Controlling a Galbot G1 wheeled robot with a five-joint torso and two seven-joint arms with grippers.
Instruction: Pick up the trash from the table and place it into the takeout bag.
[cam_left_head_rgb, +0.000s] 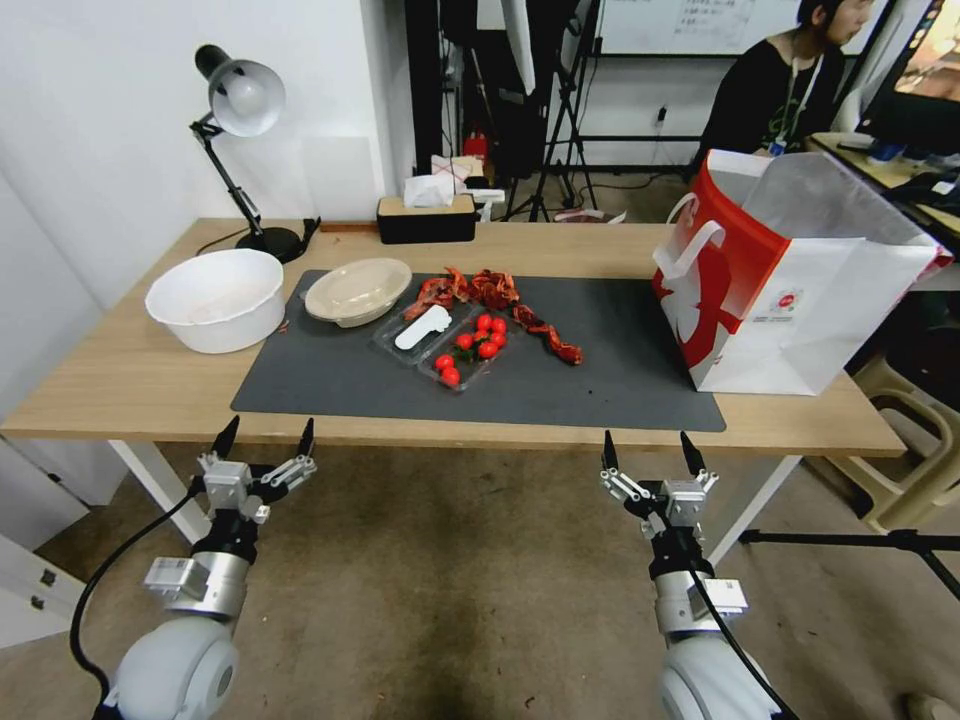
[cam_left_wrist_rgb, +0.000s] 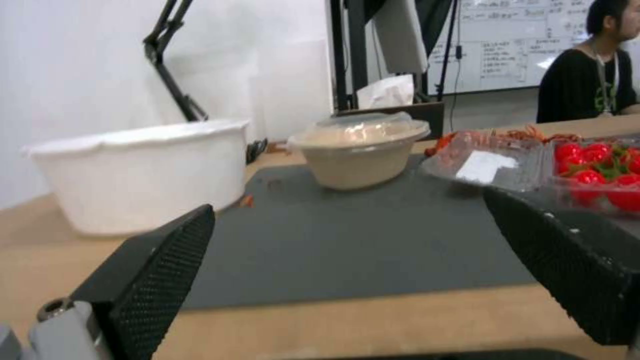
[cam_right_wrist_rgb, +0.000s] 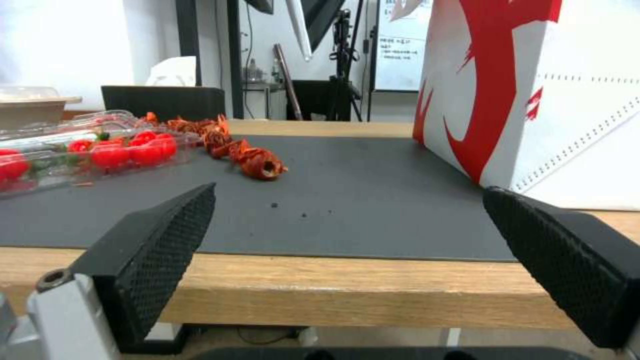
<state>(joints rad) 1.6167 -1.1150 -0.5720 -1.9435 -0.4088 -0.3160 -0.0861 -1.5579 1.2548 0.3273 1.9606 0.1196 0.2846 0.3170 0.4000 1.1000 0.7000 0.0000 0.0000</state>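
We are holding the left gripper (cam_left_head_rgb: 265, 438) and right gripper (cam_left_head_rgb: 647, 451) spread apart, gripping nothing, just short of the table (cam_left_head_rgb: 120, 380) edge. The lidded beige dish (cam_left_head_rgb: 357, 291) is sitting at eleven o'clock on the grey mat (cam_left_head_rgb: 620, 370), the takeout bag (cam_left_head_rgb: 790, 290) at two. We judge the left should descend squarely over the dish rim, avoiding the white bowl (cam_left_head_rgb: 215, 298) and tomato tray (cam_left_head_rgb: 470, 350).
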